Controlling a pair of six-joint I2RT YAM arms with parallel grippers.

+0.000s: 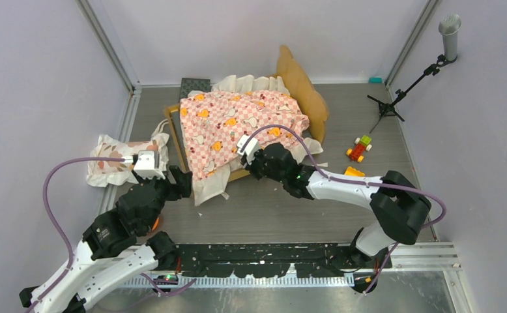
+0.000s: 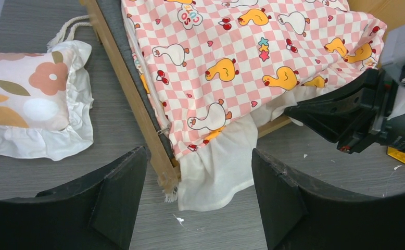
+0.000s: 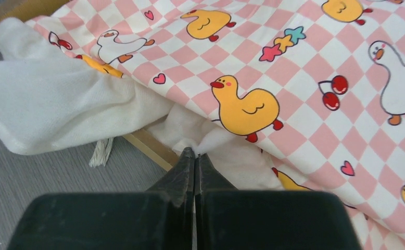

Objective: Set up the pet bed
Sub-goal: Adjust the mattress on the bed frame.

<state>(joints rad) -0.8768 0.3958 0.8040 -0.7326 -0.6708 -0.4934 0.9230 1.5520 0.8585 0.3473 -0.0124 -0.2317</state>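
The pet bed point(image 1: 301, 85) stands at the back middle with its tan wavy headboard on the right. A pink-checkered duck sheet point(image 1: 238, 120) lies crumpled over it, and its white ruffle spills over the near rail point(image 2: 133, 99). My right gripper point(image 3: 195, 153) is shut on a pinch of that white ruffle point(image 3: 226, 151) at the bed's near edge point(image 3: 148, 146). It also shows in the top view point(image 1: 251, 160). My left gripper point(image 2: 199, 156) hovers open just in front of the bed's near-left corner, with nothing between its fingers. The floral pillow point(image 1: 117, 156) lies on the table to the left of the bed.
A small toy car point(image 1: 359, 149) and a yellow brick point(image 1: 354, 171) lie right of the bed. A microphone stand point(image 1: 407, 85) stands at the back right. A dark grey panel point(image 1: 194, 87) sits behind the bed. Walls close in on the left, right and back.
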